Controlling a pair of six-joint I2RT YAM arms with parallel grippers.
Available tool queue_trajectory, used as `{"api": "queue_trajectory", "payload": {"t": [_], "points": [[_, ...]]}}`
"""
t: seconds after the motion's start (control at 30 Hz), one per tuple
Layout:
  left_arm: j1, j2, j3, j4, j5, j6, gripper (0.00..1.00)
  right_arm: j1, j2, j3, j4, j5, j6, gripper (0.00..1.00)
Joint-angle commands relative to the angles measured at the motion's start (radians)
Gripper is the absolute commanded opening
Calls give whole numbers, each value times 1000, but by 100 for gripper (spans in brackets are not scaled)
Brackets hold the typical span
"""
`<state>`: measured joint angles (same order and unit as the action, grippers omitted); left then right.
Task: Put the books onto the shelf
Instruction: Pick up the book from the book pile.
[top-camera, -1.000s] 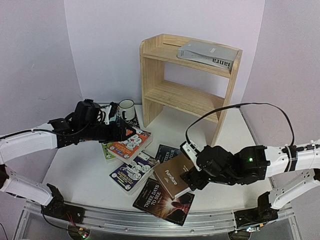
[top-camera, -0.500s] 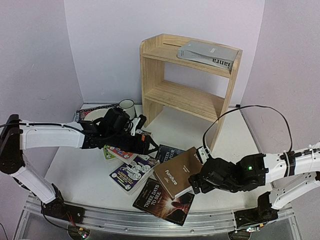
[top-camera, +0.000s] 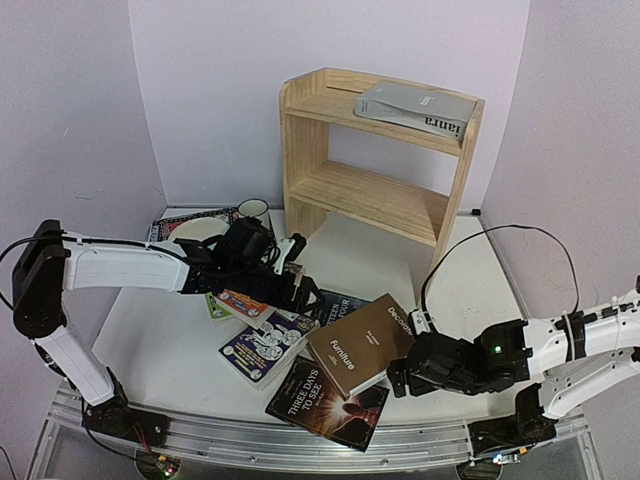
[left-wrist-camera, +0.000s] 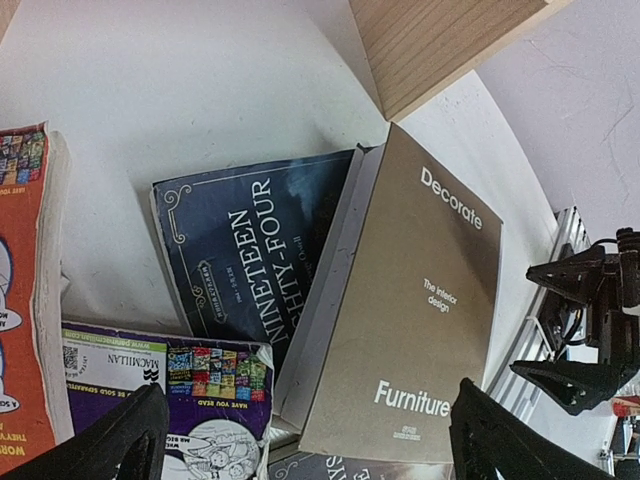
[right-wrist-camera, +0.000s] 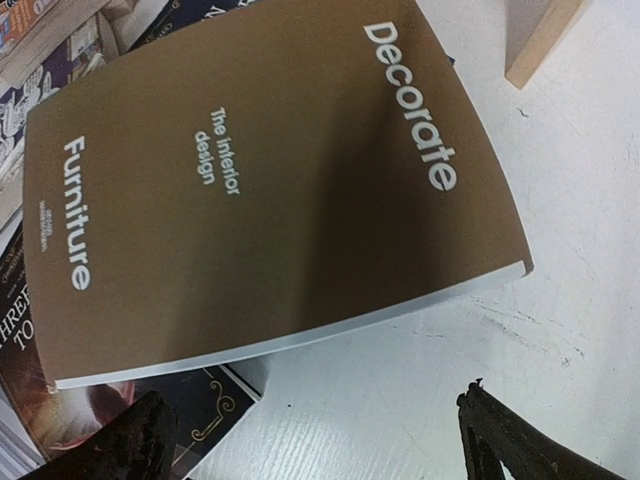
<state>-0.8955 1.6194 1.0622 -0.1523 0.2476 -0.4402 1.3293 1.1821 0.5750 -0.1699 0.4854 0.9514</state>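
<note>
Slippage threatens: left gripper (left-wrist-camera: 310, 440) and right gripper (right-wrist-camera: 315, 445), both wide and empty, flank Decorate (top-camera: 362, 343), lying atop other books (top-camera: 262, 345) at lower centre, so a nudge could skid it across the worktop (top-camera: 170, 330).

Premises: robotics lab test cell. Left arm (top-camera: 120, 268) and right arm (top-camera: 590, 335) mount on an aluminium rail (top-camera: 250, 437) along a white table (top-camera: 160, 340), enclosed by plain lilac backdrop panels (top-camera: 210, 90) (black cable (top-camera: 500, 229) exposed).
</note>
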Motion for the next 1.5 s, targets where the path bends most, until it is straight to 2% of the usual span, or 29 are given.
{"api": "queue_trajectory", "payload": {"t": [0.0, 0.27, 0.5, 0.67, 0.87, 1.07, 1.23, 1.47], "points": [[1, 3, 51, 5, -51, 29, 99, -1, -8, -32, -18, -16, 39, 98], [1, -15, 59, 3, -110, 19, 99, -1, 74, -24, 149, -85, -92, 98], [3, -114, 11, -9, -206, 3, 99, 0, 260, 110, 311, -152, -221, 98], [4, -177, -20, -40, -238, -7, 99, 3, 363, 206, 356, -197, -288, 97], [3, -191, -37, -59, -238, -7, 99, 5, 301, 142, 392, -219, -309, 97], [6, -140, 24, -101, -271, 32, 99, 5, 121, 21, 345, -165, -295, 97], [6, -77, 65, -111, -195, 66, 99, 5, 5, -36, 288, -108, -304, 98], [4, 37, 118, -160, -89, 74, 96, 5, -25, -7, 218, -128, -485, 98]]}}
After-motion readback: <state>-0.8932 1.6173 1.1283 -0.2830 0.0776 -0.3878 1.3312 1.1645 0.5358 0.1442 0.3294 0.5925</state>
